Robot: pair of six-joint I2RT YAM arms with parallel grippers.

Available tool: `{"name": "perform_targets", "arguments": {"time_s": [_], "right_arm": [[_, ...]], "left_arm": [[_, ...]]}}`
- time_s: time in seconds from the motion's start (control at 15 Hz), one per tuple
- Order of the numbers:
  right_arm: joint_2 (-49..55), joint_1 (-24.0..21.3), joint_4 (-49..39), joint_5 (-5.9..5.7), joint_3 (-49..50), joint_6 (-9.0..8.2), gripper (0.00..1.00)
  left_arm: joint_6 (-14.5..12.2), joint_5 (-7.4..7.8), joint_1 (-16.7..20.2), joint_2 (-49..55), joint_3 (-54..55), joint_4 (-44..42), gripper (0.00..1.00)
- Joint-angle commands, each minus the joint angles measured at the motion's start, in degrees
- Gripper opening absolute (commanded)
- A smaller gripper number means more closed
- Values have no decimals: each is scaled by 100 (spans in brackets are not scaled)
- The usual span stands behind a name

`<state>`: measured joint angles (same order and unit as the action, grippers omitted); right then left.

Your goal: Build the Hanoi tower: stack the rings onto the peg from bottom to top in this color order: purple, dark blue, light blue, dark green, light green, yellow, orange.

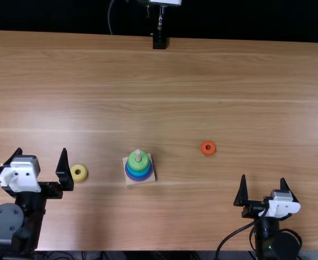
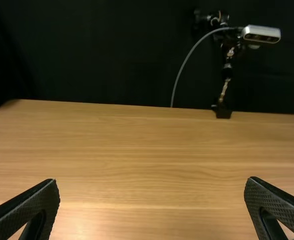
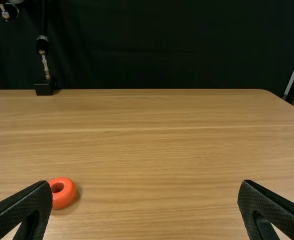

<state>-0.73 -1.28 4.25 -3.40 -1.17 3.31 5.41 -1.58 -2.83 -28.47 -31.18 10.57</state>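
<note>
while left claw and right claw stand released, a green ring tops the stack.

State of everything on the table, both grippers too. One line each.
Left gripper: open, empty
Right gripper: open, empty
Peg: upright, tip bare
Wooden base: flat on table, bearing the stack
Green ring: on peg, top of stack
Light blue ring: on peg, below green
Purple ring: on peg, low in stack
Yellow ring: off peg, flat on table
Orange ring: off peg, flat on table
</note>
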Motion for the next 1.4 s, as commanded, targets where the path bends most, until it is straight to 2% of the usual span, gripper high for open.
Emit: {"name": "perform_targets", "arguments": {"time_s": [0.0,0.07,0.13,0.2,0.4,0.53,0.8,0.93,1.0,1.07,1.2,1.33], "right_arm": [[73,-74,182,2,47,27,100],[73,-74,172,2,47,27,100],[73,-74,172,2,47,27,100],[73,-74,172,2,47,27,100],[73,-74,172,2,47,27,100],[73,-74,172,2,47,27,100],[73,-74,182,2,47,27,100],[73,-74,172,2,47,27,100],[73,-74,172,2,47,27,100],[73,-74,172,2,47,27,100],[73,-74,182,2,47,27,100],[73,-74,172,2,47,27,100]], "left_arm": [[-594,-263,-77,8,-231,-2,100],[-973,-358,-77,17,-222,19,100],[-1248,-369,-77,78,-196,19,100],[-1343,-369,-86,122,-143,19,100],[-1353,-369,-903,245,59,51,100],[-1364,-295,-868,-264,-213,441,100],[-1343,-274,-851,-1627,-1013,1105,100],[-1258,-285,-684,-2286,-1162,1327,100],[-1205,-263,-350,-2734,-1250,1706,100],[-1037,-253,-130,-3095,-1329,2065,100],[-393,-263,-86,-3683,-1549,2276,100],[-341,-274,-95,-4096,-1567,2234,100]]}}
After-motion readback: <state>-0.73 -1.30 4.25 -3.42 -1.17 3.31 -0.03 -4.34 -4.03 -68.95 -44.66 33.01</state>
